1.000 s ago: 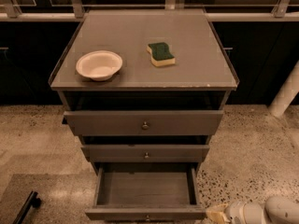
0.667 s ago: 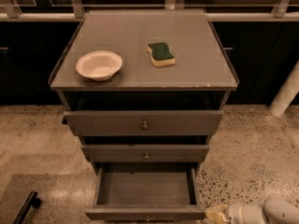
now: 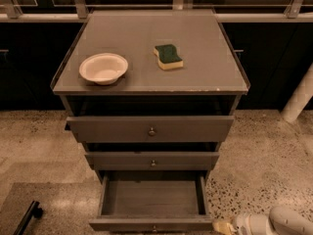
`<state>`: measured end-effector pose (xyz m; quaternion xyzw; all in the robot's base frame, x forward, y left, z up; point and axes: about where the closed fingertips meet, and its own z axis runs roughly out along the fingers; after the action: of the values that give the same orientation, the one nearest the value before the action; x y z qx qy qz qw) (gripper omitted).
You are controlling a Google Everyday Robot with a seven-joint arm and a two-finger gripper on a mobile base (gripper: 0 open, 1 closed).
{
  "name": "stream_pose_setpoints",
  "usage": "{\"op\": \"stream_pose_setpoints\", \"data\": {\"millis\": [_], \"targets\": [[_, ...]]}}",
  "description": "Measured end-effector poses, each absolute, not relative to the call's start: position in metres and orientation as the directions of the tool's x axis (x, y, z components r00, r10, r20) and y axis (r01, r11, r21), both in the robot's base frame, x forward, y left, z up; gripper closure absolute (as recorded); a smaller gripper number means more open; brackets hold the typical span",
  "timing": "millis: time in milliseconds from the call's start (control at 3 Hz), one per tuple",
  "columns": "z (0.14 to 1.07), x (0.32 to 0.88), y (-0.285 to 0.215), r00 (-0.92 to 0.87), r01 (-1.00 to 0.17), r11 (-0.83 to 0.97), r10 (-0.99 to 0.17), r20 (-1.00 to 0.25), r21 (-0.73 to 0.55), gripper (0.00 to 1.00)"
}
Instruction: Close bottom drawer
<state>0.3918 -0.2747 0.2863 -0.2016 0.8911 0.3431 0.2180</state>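
Grey bottom drawer (image 3: 151, 199) pulled out toward camera, long axis left-right, gripper (image 3: 221, 226) beside front-right corner, grip unclear

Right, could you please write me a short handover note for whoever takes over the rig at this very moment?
Gripper: low at the lower right, next to the right end of the bottom drawer front panel; contact unclear.
Bottom drawer: pulled well out.
Done: the gripper is close to the drawer; nothing is closed yet.
Left: push the front panel in until the drawer is shut.
Bowl and sponge sit on the cabinet top.
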Motion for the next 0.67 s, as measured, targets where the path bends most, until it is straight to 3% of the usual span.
{"op": "stream_pose_setpoints", "data": {"millis": [667], "targets": [[0.2659, 0.3970, -0.2751, -0.851, -0.479, 0.690, -0.214, -0.479, 0.543, 1.00]]}}
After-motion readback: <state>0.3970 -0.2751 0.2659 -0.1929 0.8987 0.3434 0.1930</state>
